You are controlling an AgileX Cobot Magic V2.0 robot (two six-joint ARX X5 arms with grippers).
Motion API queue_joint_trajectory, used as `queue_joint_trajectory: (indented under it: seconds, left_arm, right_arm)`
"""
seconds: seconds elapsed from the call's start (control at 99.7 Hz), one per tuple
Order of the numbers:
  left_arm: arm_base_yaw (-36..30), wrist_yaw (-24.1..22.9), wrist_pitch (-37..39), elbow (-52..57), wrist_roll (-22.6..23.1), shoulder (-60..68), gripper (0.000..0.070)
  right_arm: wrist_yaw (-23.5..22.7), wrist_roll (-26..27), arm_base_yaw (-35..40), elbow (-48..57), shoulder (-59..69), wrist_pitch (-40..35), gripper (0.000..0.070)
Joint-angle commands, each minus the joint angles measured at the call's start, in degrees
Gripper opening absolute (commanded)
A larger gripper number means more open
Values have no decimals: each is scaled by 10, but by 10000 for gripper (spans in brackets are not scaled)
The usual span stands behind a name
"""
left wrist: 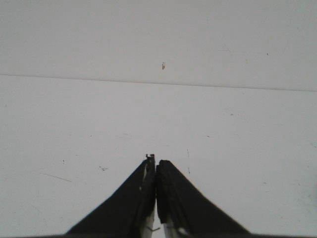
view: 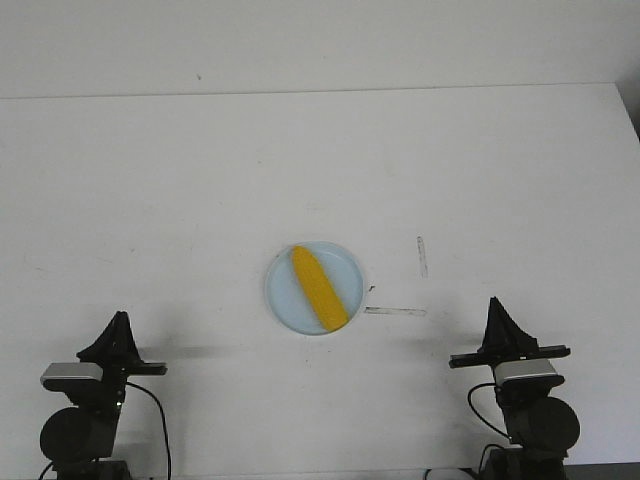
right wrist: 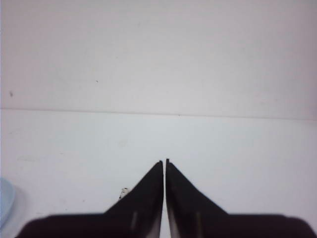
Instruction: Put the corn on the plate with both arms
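The yellow corn lies diagonally on the light-blue plate in the middle of the white table, tapered tip toward the far left. My left gripper is shut and empty at the near left, well clear of the plate; in the left wrist view its fingertips meet over bare table. My right gripper is shut and empty at the near right, also apart from the plate. The right wrist view shows its closed tips and a sliver of the plate's rim.
Two short tape-like marks lie on the table right of the plate, one upright and one flat. The table's far edge meets a white wall. A dark edge shows at the far right corner.
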Motion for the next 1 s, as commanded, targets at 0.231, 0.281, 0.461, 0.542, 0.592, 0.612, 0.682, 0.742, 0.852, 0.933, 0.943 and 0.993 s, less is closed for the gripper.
queue_joint_trajectory:
  seconds: [0.231, 0.281, 0.461, 0.542, 0.592, 0.612, 0.682, 0.742, 0.852, 0.933, 0.943, 0.993]
  left_arm:
    - [0, -3, 6, -12, -1, -1, 1]
    - [0, -3, 6, -12, -1, -1, 1]
    - [0, -3, 6, -12, -1, -1, 1]
    - [0, -3, 6, -12, -1, -1, 1]
    - [0, -4, 6, -12, -1, -1, 1]
    - [0, -3, 6, -12, -1, -1, 1]
    - [0, -3, 6, -12, -1, -1, 1]
    - [0, -4, 6, -12, -1, -1, 1]
    - [0, -3, 6, -12, -1, -1, 1]
    - [0, -3, 6, -12, -1, -1, 1]
    - [0, -3, 6, -12, -1, -1, 1]
    - [0, -3, 6, -12, -1, -1, 1]
  right_arm:
    - [0, 8, 0, -1, 0, 7, 5]
    - [0, 8, 0, -1, 0, 10, 5]
    - [0, 8, 0, -1, 0, 12, 5]
    - [0, 8, 0, -1, 0, 12, 5]
    - [0, 8, 0, -1, 0, 12, 5]
    - [0, 8, 0, -1, 0, 12, 5]
    - [0, 8, 0, -1, 0, 12, 5]
    - [0, 8, 0, -1, 0, 12, 5]
    - [0, 8, 0, -1, 0, 12, 5]
    - [0, 8, 0, -1, 0, 12, 5]
    - [0, 8, 0, -1, 0, 12, 5]
    - [0, 8, 0, -1, 0, 12, 5]
